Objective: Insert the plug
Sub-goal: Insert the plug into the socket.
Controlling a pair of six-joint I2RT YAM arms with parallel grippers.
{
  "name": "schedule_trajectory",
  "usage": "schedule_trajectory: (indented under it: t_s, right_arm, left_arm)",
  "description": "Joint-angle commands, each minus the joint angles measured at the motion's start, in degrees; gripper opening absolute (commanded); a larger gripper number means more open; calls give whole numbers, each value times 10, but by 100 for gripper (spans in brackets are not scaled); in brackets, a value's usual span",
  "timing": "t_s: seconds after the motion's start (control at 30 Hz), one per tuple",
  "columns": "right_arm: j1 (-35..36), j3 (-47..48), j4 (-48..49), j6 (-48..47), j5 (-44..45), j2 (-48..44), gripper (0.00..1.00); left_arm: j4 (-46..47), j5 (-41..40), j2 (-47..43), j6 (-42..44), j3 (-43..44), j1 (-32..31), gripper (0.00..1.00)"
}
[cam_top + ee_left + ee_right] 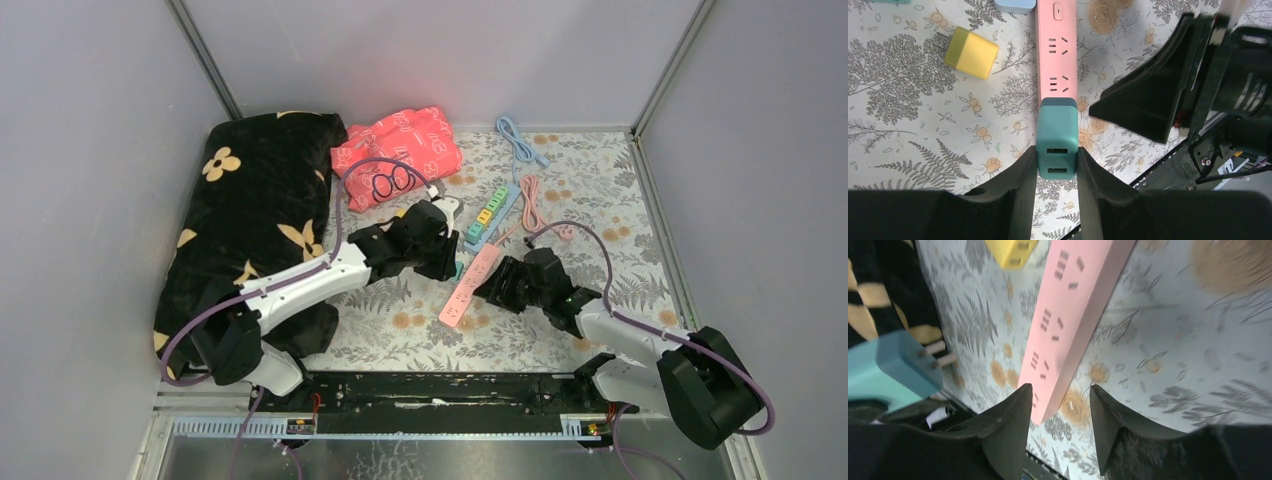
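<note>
**Plug over strip end, prongs bare, not yet seated**

End effectors: the left end effector (1057, 154) is clamped on the teal block-shaped USB charger plug (1057, 131), with a pad on each flat side and the USB ports facing the wrist camera. The right end effector (1060, 390) has its jaws partly apart, beside the long pink plastic power strip (1057, 55). It grips nothing, and I cannot tell whether one finger touches the strip's edge.

Key relation: the strip lies flat on the floral-print counter (908, 100), its long axis running straight away from the left end effector. In the left wrist view the plug sits in line with that axis, over the strip's near end. The right wrist view shows two prongs bare and apart from the strip face. The left arm carries the plug; the right arm is beside the strip.

Sockets: every socket visible on the pink strip is empty. A yellow cube-shaped plug (971, 52) lies loose on the counter, near the strip but apart from it.

Judgement: the prongs must line up with one socket's slots, then be pushed in square. The strip may slide if it is not braced
</note>
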Motion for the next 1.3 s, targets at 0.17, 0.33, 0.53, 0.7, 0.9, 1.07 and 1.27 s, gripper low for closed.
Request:
schedule_trajectory:
  t_s: [0.17, 0.33, 0.53, 0.7, 0.9, 1.07, 1.27]
  right_arm:
    - [-127, 71, 4, -59, 1, 26, 57]
    - [-173, 112, 26, -81, 13, 88, 58]
    - [-200, 170, 57, -106, -47, 194, 54]
    - [-201, 201, 68, -117, -84, 244, 53]
    - [-201, 196, 84, -123, -128, 287, 50]
    - [-200, 157, 112, -112, -164, 294, 44]
    - [-187, 111, 138, -96, -170, 274, 40]
  left_arm:
    - [-6, -6, 20, 31, 31, -3, 0]
    - [4, 3, 26, 31, 27, -3, 0]
    - [12, 14, 24, 29, 21, -3, 0]
    - [15, 15, 36, 33, 22, -3, 0]
    - [15, 17, 51, 33, 26, -4, 0]
    - [15, 23, 60, 33, 29, -3, 0]
    - [15, 24, 73, 35, 36, -3, 0]
